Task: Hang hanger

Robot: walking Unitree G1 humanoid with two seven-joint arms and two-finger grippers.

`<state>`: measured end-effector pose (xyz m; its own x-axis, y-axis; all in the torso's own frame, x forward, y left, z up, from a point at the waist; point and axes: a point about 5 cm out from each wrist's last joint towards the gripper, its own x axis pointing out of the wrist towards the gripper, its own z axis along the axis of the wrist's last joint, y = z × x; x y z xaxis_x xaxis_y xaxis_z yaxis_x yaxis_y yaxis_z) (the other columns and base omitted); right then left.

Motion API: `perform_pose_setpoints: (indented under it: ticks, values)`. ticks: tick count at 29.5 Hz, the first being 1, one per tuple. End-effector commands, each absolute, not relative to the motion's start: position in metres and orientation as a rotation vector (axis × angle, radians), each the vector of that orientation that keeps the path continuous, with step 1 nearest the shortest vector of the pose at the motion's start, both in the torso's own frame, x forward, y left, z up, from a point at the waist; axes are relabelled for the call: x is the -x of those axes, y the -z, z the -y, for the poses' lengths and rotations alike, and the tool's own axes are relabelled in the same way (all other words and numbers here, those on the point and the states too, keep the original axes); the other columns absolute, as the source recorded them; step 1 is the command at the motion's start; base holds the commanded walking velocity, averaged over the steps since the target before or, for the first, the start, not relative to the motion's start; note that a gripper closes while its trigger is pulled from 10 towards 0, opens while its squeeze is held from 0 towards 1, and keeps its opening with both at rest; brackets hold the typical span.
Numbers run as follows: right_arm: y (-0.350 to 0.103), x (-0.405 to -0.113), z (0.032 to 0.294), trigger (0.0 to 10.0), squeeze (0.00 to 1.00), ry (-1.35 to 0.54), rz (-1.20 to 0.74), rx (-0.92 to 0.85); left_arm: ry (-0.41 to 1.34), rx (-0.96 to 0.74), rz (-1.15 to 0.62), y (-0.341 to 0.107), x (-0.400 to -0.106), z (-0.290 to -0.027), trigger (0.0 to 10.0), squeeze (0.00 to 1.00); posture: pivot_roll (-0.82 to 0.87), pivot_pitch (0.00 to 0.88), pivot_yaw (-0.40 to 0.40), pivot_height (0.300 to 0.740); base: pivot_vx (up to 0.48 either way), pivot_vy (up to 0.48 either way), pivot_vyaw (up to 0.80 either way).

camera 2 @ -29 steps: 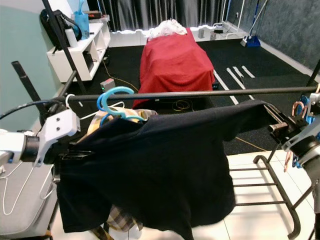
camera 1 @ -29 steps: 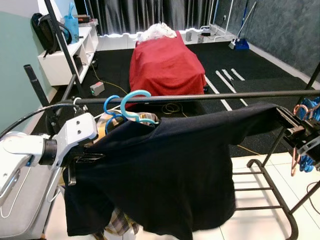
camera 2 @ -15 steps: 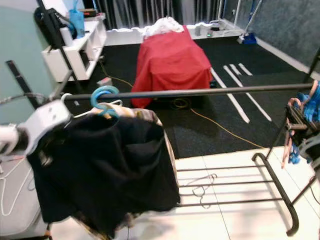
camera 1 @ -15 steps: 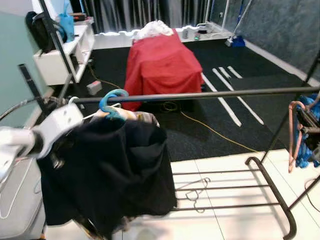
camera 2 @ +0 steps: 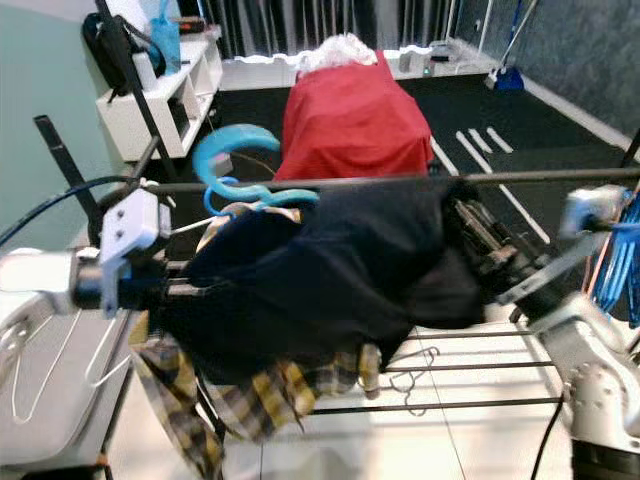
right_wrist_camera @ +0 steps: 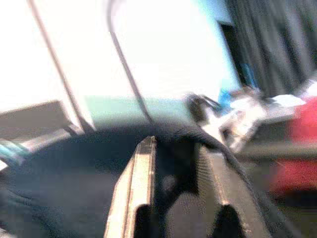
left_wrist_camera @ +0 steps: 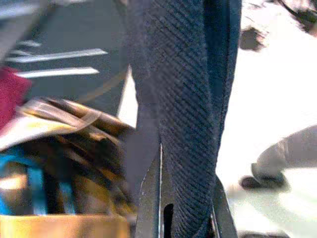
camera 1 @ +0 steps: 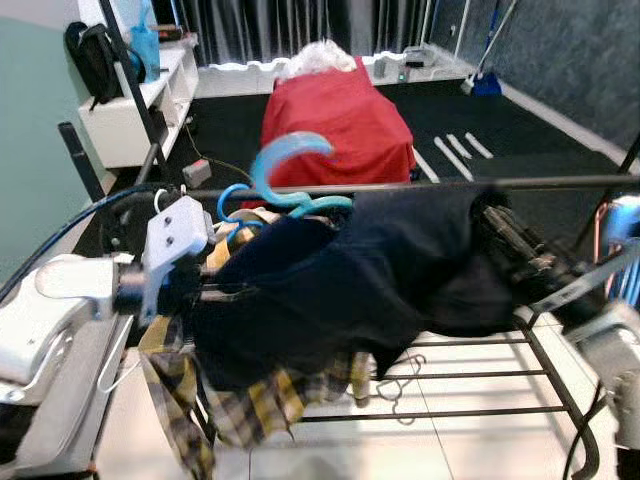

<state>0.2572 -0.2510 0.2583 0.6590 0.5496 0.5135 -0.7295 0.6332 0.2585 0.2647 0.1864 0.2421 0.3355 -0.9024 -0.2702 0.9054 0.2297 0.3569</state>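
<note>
A black rack is crossing the scene with its rail just above both grippers. A dark shirt is stretching between the grippers, bunched below the rail. The left gripper is pinching one edge of the shirt, its fingers pressed on the cloth. The right gripper is pinching the other end, cloth sitting between its fingers. A plaid garment is hanging beneath the shirt, near the left gripper. The blue hanger is sitting inside the shirt, between the grippers, its hook rising above the rail; whether it is resting on the rail cannot be told.
</note>
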Motion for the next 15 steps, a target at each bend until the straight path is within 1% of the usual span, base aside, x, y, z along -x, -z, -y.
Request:
perform_pose_setpoints:
  ticks: [1, 3, 5, 7, 8, 10, 11, 12, 13, 14, 15]
  values:
    - [-0.3, -0.227, 0.255, 10.0, 1.0, -0.955, 0.594, -0.452, 1.298, -0.527, -0.082, -0.236, -0.258, -0.188, 10.0, 0.0, -0.12, 0.0, 0.047, 0.74, 0.0, 0.0, 0.0]
    - [-0.3, -0.227, 0.255, 10.0, 1.0, -0.955, 0.594, -0.452, 1.298, -0.527, -0.082, -0.236, -0.258, -0.188, 10.0, 0.0, -0.12, 0.0, 0.047, 0.74, 0.0, 0.0, 0.0]
    - [-0.307, -0.213, 0.25, 10.0, 1.0, -1.073, 0.566, -0.372, 1.296, -0.535, -0.084, -0.233, -0.26, -0.185, 10.0, 0.0, -0.13, 0.0, 0.046, 0.74, 0.0, 0.0, 0.0]
    - [-0.307, -0.213, 0.25, 10.0, 1.0, -1.073, 0.566, -0.372, 1.296, -0.535, -0.084, -0.233, -0.26, -0.185, 10.0, 0.0, -0.13, 0.0, 0.046, 0.74, 0.0, 0.0, 0.0]
    - [-0.3, -0.209, 0.244, 10.0, 1.0, -1.114, 0.477, -0.309, 1.286, -0.544, -0.079, -0.232, -0.262, -0.183, 10.0, 0.0, -0.14, 0.0, 0.047, 0.74, 0.0, 0.0, 0.0]
    - [-0.3, -0.209, 0.244, 10.0, 1.0, -1.114, 0.477, -0.309, 1.286, -0.544, -0.079, -0.232, -0.262, -0.183, 10.0, 0.0, -0.14, 0.0, 0.047, 0.74, 0.0, 0.0, 0.0]
    - [-0.29, -0.206, 0.238, 10.0, 1.0, -1.146, 0.383, -0.278, 1.269, -0.553, -0.07, -0.232, -0.265, -0.182, 10.0, 0.0, -0.14, 0.0, 0.046, 0.74, 0.0, 0.0, 0.0]
    - [-0.29, -0.206, 0.238, 10.0, 1.0, -1.146, 0.383, -0.278, 1.269, -0.553, -0.07, -0.232, -0.265, -0.182, 10.0, 0.0, -0.14, 0.0, 0.046, 0.74, 0.0, 0.0, 0.0]
    - [-0.282, -0.206, 0.234, 10.0, 1.0, -1.142, 0.327, -0.254, 1.262, -0.564, -0.063, -0.232, -0.267, -0.179, 10.0, 0.0, -0.14, 0.0, 0.049, 0.74, 0.0, 0.0, 0.0]
    - [-0.277, -0.21, 0.234, 10.0, 0.98, -1.095, 0.311, -0.242, 1.276, -0.568, -0.055, -0.232, -0.267, -0.175, 10.0, 0.0, -0.14, 0.0, 0.048, 0.74, 0.0, 0.0, 0.0]
    - [-0.277, -0.21, 0.234, 10.0, 0.98, -1.095, 0.311, -0.242, 1.276, -0.568, -0.055, -0.232, -0.267, -0.175, 10.0, 0.0, -0.14, 0.0, 0.048, 0.74, 0.0, 0.0, 0.0]
